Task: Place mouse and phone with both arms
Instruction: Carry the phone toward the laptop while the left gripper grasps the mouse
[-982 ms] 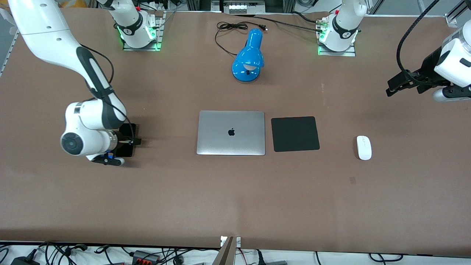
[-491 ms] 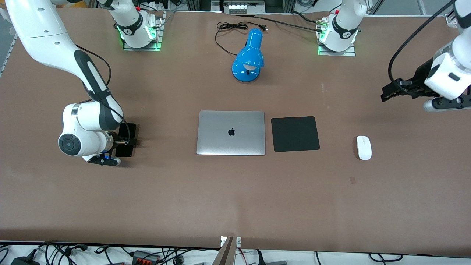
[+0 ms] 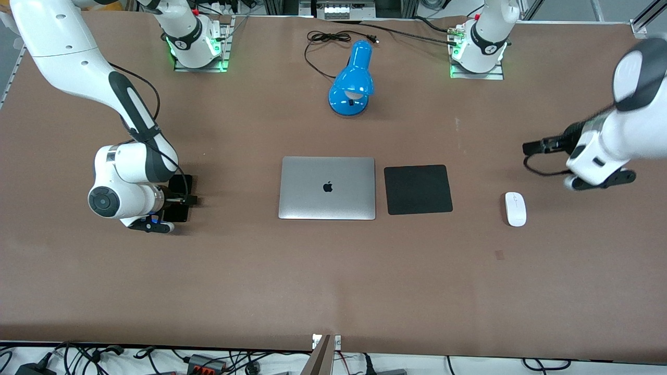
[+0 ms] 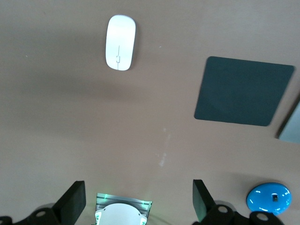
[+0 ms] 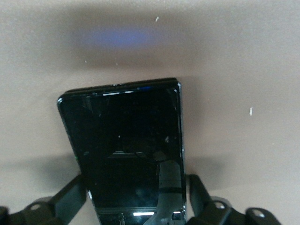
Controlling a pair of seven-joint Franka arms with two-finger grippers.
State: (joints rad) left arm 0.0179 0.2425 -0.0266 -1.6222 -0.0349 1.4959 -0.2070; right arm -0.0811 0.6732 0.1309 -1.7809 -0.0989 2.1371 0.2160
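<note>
We see the brown table with a wide bare stretch along the edge nearest the front camera. The right arm reaches down at its own end of the table, and its wrist hides most of the phone, so only a dark strip shows from the front. In the right wrist view the phone lies flat on the table between the right gripper fingers, one finger on each long side; we cannot tell whether they actually press the phone's edges. The left arm is partly cut off by the picture's edge, and the left gripper hangs over bare table near the mouse, its jaws spread wide and holding nothing. The closed silver laptop sits mid-table with the black mouse pad just beside it. The blue lamp stands farther from the camera. The mouse lies alone, open table all around it.
</note>
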